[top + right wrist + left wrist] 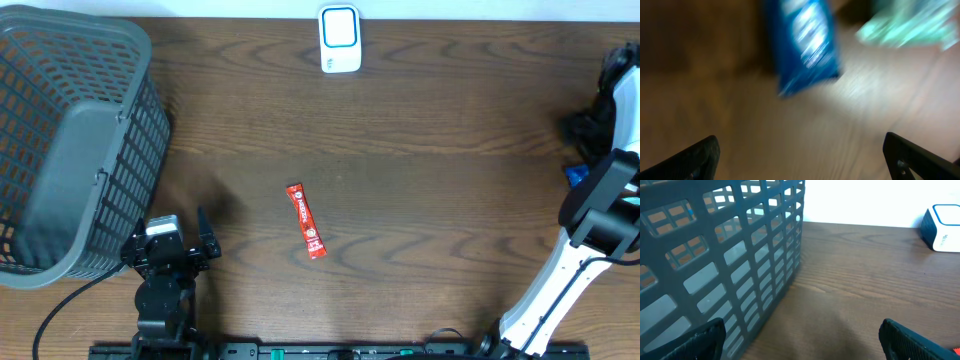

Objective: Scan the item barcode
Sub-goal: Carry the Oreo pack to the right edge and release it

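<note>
At the near edge of the table [430, 150], toward its left corner, the left gripper [802, 337] stands with its jaws spread wide and nothing between them. It faces the far edge, just beside the grey basket [70, 140]. A red sachet [307, 221] lies flat near the middle of the table, apart from both arms. At the right edge the right gripper [807, 157] hangs released over bare wood, its fingers wide. Its view is blurred: a blue packet [807, 45] lies ahead of the fingertips, not held, with an unidentifiable green shape [905, 27] beside it. The white-and-blue scanner [340, 38] sits at the middle of the far edge.
</note>
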Robot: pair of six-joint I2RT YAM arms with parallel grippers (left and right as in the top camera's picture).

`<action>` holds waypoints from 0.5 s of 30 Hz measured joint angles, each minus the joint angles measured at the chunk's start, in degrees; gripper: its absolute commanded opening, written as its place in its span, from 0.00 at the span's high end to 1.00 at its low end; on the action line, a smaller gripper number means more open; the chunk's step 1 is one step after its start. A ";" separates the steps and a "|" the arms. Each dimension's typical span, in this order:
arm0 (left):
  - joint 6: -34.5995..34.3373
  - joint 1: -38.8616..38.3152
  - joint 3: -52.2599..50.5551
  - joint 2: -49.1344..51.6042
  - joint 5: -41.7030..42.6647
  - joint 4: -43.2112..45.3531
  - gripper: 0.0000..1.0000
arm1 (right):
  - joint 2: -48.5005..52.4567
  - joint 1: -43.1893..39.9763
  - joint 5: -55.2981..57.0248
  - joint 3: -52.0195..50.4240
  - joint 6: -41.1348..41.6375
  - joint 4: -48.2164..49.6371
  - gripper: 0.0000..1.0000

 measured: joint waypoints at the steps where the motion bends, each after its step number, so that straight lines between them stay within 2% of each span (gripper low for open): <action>1: 0.00 0.00 0.00 0.00 -0.02 0.00 0.02 | -0.48 0.85 -2.34 0.00 -0.11 0.00 0.01; 8: 0.00 0.00 0.00 0.00 -0.02 0.00 0.02 | -5.44 12.15 -13.49 0.07 -3.67 1.36 0.01; 15: 0.00 0.00 0.00 0.00 -0.02 0.00 0.02 | -6.56 26.82 -20.55 0.09 -19.19 1.60 0.01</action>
